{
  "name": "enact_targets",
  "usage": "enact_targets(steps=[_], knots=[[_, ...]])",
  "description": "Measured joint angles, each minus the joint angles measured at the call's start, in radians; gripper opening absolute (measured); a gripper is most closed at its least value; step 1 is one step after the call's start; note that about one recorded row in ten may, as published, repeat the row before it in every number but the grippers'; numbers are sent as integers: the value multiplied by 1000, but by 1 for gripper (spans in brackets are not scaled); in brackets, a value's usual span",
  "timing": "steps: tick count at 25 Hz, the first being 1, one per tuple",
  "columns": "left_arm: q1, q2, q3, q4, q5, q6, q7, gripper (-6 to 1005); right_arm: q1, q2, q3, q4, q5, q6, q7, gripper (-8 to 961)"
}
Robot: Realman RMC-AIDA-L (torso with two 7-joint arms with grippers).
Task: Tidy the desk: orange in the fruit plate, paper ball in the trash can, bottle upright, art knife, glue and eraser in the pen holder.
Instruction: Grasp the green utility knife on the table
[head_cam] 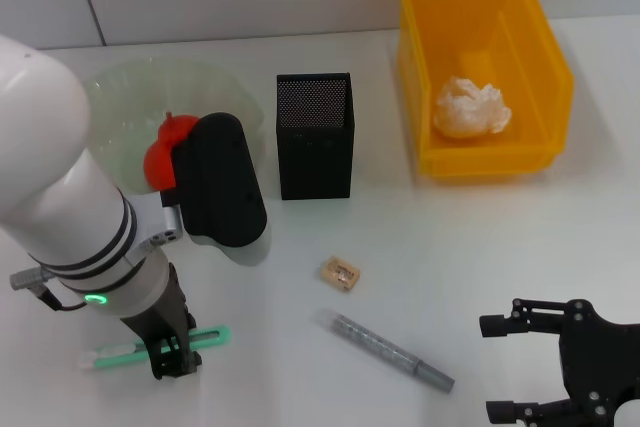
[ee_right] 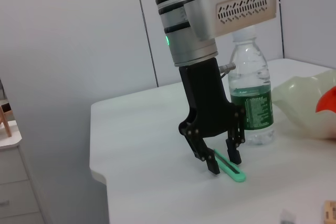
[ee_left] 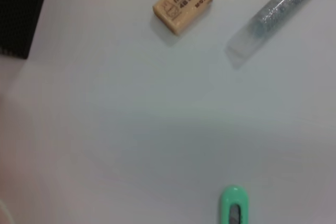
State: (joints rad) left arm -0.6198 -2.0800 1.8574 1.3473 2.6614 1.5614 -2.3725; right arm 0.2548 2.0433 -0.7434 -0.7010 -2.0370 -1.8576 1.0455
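The left pincer (head_cam: 170, 357) stands tip-down on the white desk (head_cam: 400, 247), its fingers (ee_right: 212, 163) spread to either side of the green art knife (head_cam: 150, 347) without closing on it — the knife lies flat on the desk between them, well to the near left of the pen holder (head_cam: 314, 135). The right wrist view shows the bottle (ee_right: 252, 98) upright just behind that pincer, white cap on top. The orange (head_cam: 165, 152) sits in the fruit plate (head_cam: 130, 97), immediately left of the pen holder and partly hidden by the left arm. The paper ball (head_cam: 470, 107) lies inside the trash can (head_cam: 540, 57), which stands to the right of the pen holder. The eraser (head_cam: 340, 273) rests on the desk in front of the pen holder, printed face up, and the glue (head_cam: 390, 350) — a clear tube of silver glitter — lies at a slant just beyond it, nearer the robot. The right pincer (head_cam: 515, 367) hangs low at the near right, well apart from the pen holder, fingers wide apart and holding nothing.
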Motion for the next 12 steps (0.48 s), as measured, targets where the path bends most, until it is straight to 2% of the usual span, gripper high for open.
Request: enact_targets(steps=[9, 12], knots=[[-3, 0, 8, -1, 0, -9, -1, 364, -2, 1, -1, 0, 0, 0, -1, 833], [-5, 0, 8, -2, 1, -10, -1, 325, -2, 1, -2, 0, 0, 0, -1, 832]])
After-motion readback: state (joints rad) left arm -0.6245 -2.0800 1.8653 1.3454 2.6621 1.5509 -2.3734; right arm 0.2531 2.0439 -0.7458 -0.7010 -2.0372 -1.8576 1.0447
